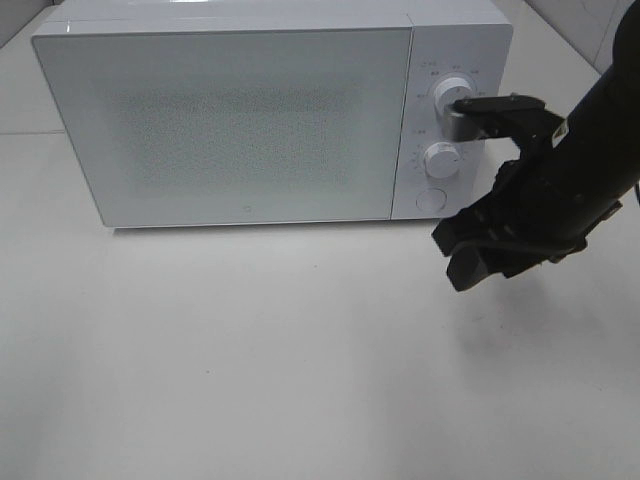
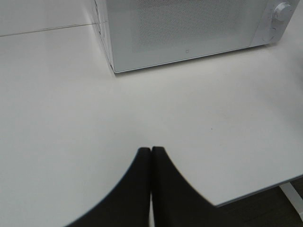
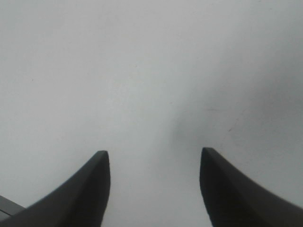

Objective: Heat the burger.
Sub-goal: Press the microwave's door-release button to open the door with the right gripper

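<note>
Black right claw [image 1: 452,258] hangs spread before the white box-shaped microwave [image 1: 240,120], right end; black left claw [image 2: 151,149] pressed together.

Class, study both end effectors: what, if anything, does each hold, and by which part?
Nothing is held. The right end effector stands open above the table; the left end effector is shut on nothing.

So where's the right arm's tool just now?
In the exterior high view, on the right, the right tool hangs open over the table, just in front of the control panel of the microwave.
</note>
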Controlling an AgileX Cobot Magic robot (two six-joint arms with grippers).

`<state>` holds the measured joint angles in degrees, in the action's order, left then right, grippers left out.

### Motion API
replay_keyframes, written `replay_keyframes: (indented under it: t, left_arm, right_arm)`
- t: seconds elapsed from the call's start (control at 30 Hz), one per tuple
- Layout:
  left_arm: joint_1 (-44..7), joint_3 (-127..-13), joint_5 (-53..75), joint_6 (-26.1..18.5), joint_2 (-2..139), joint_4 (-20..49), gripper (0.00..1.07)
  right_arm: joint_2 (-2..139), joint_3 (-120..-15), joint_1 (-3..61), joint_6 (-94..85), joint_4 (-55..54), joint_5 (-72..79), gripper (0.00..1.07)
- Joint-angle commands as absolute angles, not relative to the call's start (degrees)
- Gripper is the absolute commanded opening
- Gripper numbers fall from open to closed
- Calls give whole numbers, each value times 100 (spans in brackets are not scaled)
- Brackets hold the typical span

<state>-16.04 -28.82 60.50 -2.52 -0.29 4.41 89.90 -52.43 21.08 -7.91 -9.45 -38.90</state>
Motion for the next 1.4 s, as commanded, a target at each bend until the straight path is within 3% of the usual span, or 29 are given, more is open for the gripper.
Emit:
replay_keyframes:
  t: [0.03, 0.23, 0.43, 1.17, 1.4]
  left_arm:
    - [-1610, -2865, 5959, -269, -149, 481, 0]
    - [-1610, -2865, 5959, -269, -149, 481, 0]
    - [-1610, -2865, 5959, -269, -149, 481, 0]
    - [-1610, -2865, 5959, -269, -149, 481, 0]
    - [-1610, -2865, 5959, -269, -149, 481, 0]
  right_arm:
    - [8938, -5529, 1604, -802, -1008, -4337, 54]
    - [8720, -5701, 579, -751, -997, -4819, 54]
    - [8147, -5695, -17, -630, -957, -5071, 54]
    - [5615, -5684, 0, -172, -504, -6692, 50]
    - [4922, -5019, 0, -178, -470, -6686, 50]
